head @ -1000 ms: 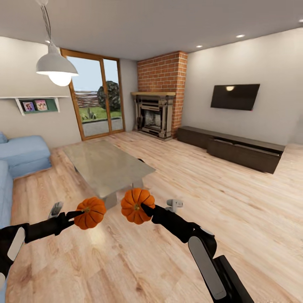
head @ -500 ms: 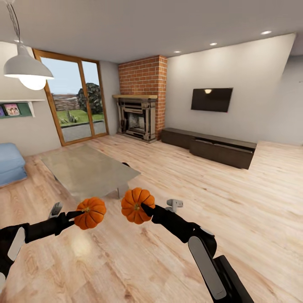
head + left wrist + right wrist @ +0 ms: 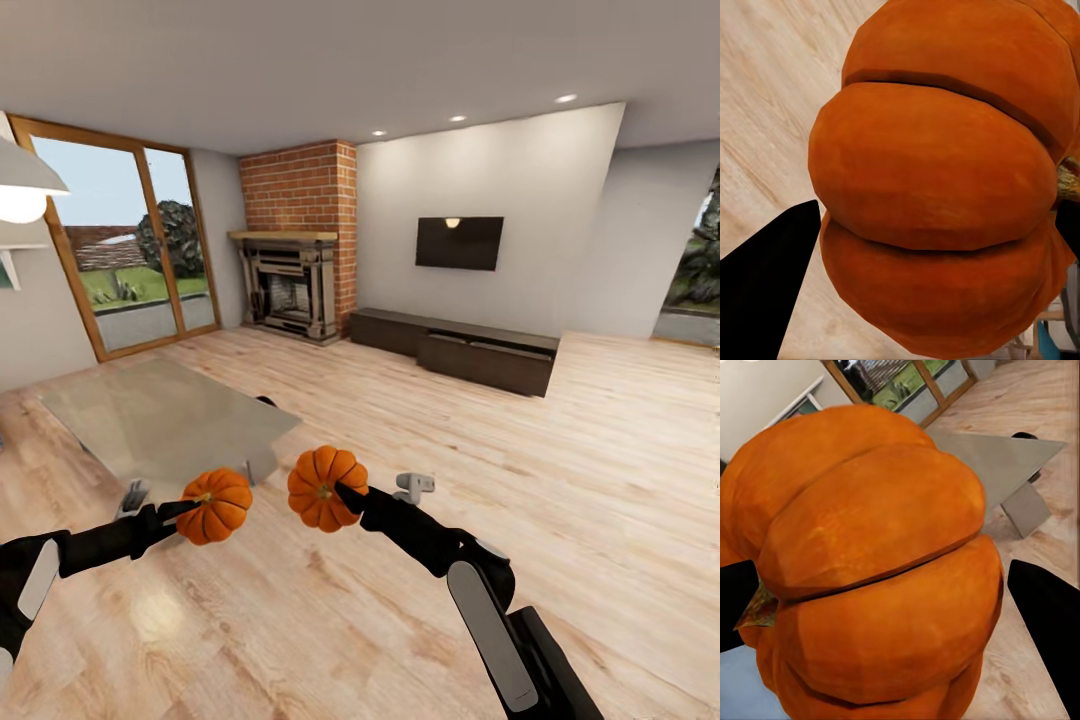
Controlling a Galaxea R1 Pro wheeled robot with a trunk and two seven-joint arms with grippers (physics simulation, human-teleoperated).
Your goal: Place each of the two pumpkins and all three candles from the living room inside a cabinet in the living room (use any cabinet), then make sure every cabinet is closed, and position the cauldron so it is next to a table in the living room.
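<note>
I hold two orange ribbed pumpkins side by side above the wood floor in the head view. My left gripper [image 3: 188, 512] is shut on the left pumpkin [image 3: 217, 505]. The right gripper [image 3: 345, 493] is shut on the right pumpkin [image 3: 323, 487]. Up close, each pumpkin [image 3: 945, 180] [image 3: 877, 577] sits between black fingers [image 3: 765, 281] [image 3: 1046, 619]. The long, low dark-brown cabinet [image 3: 455, 349] stands against the far wall under the TV, its right drawer pulled out. Candles are out of view; the black cauldron shows partly behind the table.
A glass-topped low table [image 3: 165, 415] stands ahead on the left. A brick fireplace [image 3: 292, 280] fills the far corner beside glass patio doors [image 3: 120, 250]. A wall TV [image 3: 460, 243] hangs above the cabinet. Open wood floor stretches ahead to the right.
The whole view has swung to the right: the table, fireplace and cabinet have shifted left in the picture and the sofa has left it. Both arms keep the same hold on the pumpkins.
</note>
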